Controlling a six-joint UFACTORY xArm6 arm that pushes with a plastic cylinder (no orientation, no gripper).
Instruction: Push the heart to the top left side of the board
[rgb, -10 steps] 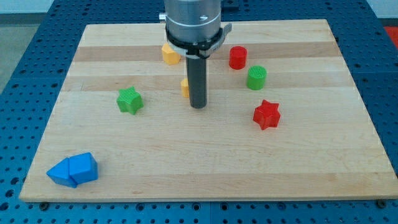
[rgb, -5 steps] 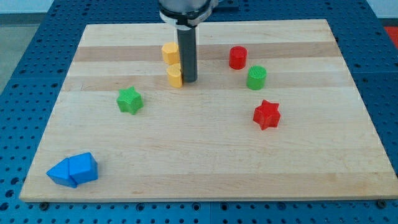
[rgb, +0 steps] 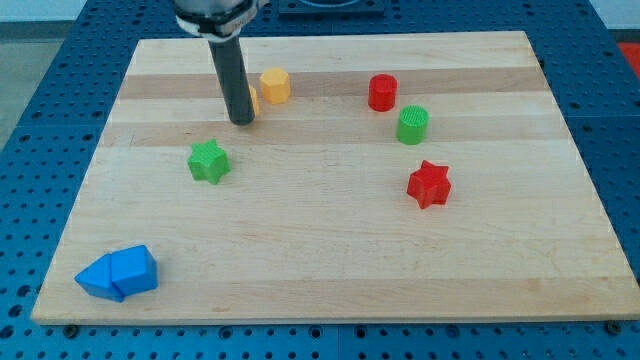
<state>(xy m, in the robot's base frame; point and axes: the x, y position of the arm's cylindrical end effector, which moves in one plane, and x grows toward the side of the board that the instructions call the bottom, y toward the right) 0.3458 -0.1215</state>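
On the counter (rgb: 320, 270), from left to right: two blue blocks (rgb: 118, 274) touching each other near the bottom left corner, a green star (rgb: 209, 161), then my tip (rgb: 241, 122), set down toward the top left part.

Just right of the rod (rgb: 232, 75) only a thin yellow sliver shows. This is probably the yellow heart (rgb: 254, 99), though its shape cannot be made out. Beside it is another yellow block (rgb: 275, 86), and further right a red cylinder (rgb: 382, 92), a green cylinder (rgb: 412, 125) and a red star (rgb: 429, 184).

The risk, as I judge it: the heart seems to sit at the rod's right side, not ahead of it, so a push to the left could slide past and leave it behind.

The arm carries no hand — only the rod, which holds nothing. Whether it touches the heart I cannot tell.
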